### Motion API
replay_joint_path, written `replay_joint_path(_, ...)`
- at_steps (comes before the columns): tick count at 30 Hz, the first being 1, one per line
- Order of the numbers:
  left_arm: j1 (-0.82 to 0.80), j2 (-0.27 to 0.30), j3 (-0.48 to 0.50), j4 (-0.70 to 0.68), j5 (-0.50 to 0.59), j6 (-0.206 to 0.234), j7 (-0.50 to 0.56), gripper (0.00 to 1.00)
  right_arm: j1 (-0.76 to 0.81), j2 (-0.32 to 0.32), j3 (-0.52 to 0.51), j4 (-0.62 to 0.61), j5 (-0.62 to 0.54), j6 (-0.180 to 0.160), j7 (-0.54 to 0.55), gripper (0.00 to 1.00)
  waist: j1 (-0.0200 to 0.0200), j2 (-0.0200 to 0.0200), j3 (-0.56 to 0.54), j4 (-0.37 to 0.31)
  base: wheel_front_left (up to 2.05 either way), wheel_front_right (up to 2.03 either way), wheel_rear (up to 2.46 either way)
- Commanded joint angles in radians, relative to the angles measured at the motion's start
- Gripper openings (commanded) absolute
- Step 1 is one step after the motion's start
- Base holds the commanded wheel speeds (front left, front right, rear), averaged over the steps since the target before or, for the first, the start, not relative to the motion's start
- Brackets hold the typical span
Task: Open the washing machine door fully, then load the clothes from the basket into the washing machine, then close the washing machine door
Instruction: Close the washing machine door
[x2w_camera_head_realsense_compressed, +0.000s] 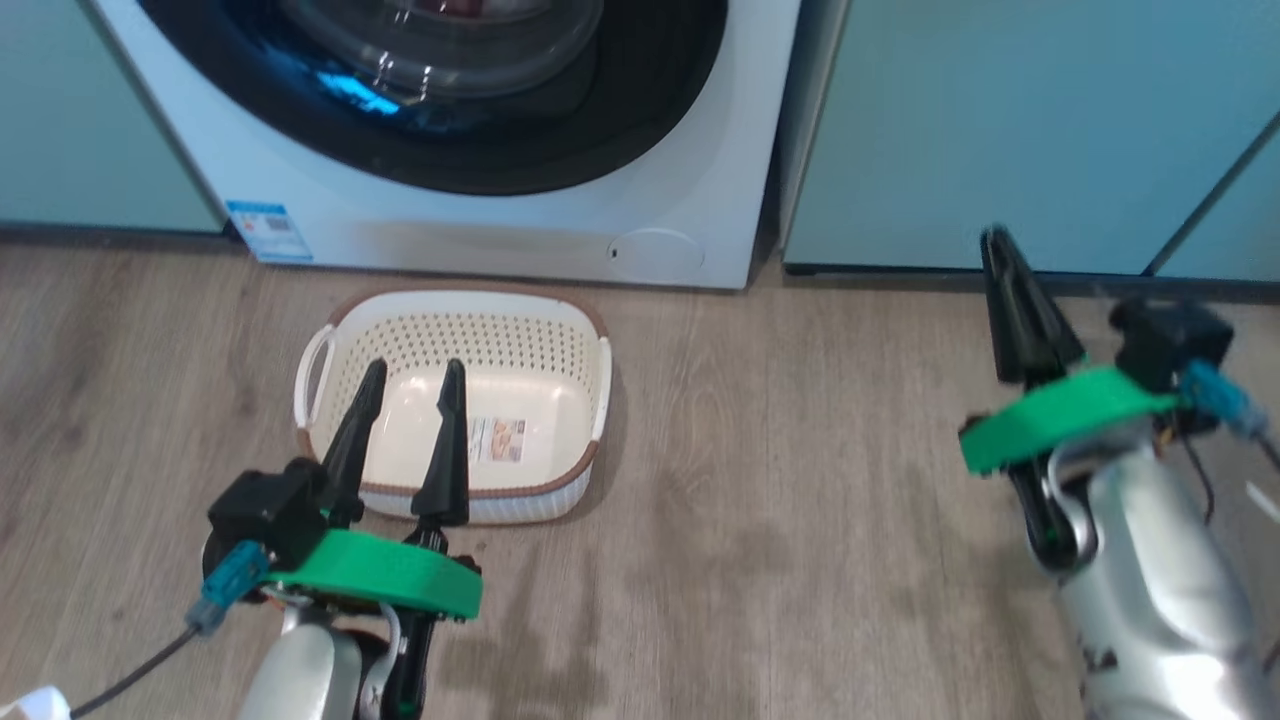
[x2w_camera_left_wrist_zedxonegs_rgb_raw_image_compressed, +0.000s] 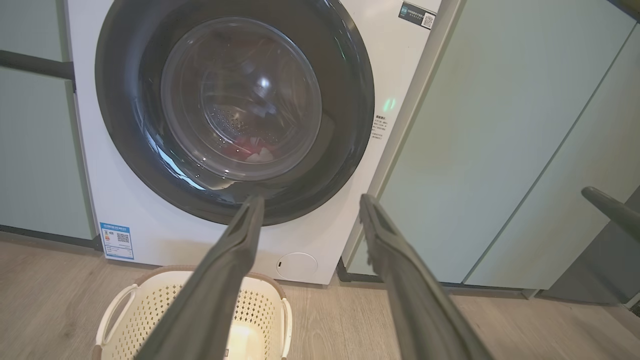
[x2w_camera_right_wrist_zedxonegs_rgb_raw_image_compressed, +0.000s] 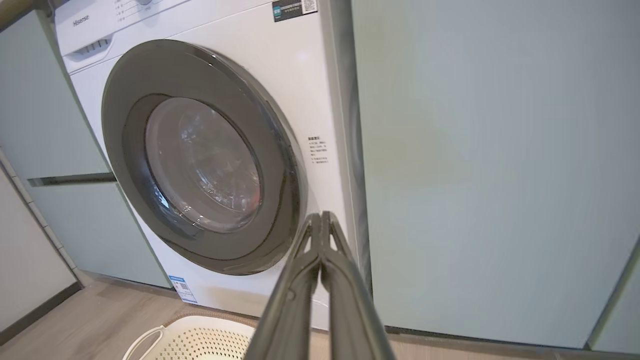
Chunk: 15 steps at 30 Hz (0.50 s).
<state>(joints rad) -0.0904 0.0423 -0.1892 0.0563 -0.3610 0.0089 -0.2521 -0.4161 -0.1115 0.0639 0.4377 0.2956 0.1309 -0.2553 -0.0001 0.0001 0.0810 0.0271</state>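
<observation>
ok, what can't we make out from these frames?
- Washing machine door: latched or just pushed to, cannot tell; head view's top edge cuts it off.
- Clothes: a red and white patch behind the glass in the left wrist view; the rest is lost in reflections.
- Basket: part of its floor hidden by the left gripper in the head view.
- Blue label: print too small.

1. The brand name (x2w_camera_right_wrist_zedxonegs_rgb_raw_image_compressed: 82, 21) "Hisense" stands in grey letters on the white top panel of the washing machine (x2w_camera_right_wrist_zedxonegs_rgb_raw_image_compressed: 300, 75), at the panel's left end.
2. A dark sticker (x2w_camera_right_wrist_zedxonegs_rgb_raw_image_compressed: 295, 7) with a QR code is at the top right of that front. Its words are too small to read.
3. A small block of print (x2w_camera_right_wrist_zedxonegs_rgb_raw_image_compressed: 318, 150) sits just right of the door (x2w_camera_right_wrist_zedxonegs_rgb_raw_image_compressed: 200, 160) and is illegible.
4. A blue label (x2w_camera_head_realsense_compressed: 268, 231) with a QR code is low on the front's left. Its print is unreadable.
5. The bottom sticker (x2w_camera_head_realsense_compressed: 497, 440) in the basket (x2w_camera_head_realsense_compressed: 460, 345) has blurred text.
</observation>
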Motion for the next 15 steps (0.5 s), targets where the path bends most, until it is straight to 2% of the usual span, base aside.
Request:
replay_joint_path(1, -0.016, 0.008, 0.037, -0.026, -0.006, 0.006, -0.01, 1.0, -0.003, 0.015, 0.007, -0.047, -0.007, 0.0, -0.006, 0.0, 0.0001, -0.0001, -0.019, -0.015, 0.0, 0.0, 0.0)
replay_joint_path(6, 0.007, 0.008, 0.044, -0.007, -0.003, 0.014, -0.01, 1.0, 0.107, 0.04, -0.045, -0.105, -0.028, 0.0, -0.006, 0.0, 0.0001, -0.0001, -0.037, -0.025, 0.0, 0.0, 0.0)
replay_joint_path(15, 0.05, 0.008, 0.04, 0.033, 0.024, 0.026, -0.01, 1.0, 0.229, 0.06, -0.125, -0.141, -0.054, 0.0, -0.006, 0.0, 0.0001, -0.0001, -0.069, -0.031, 0.0, 0.0, 0.0)
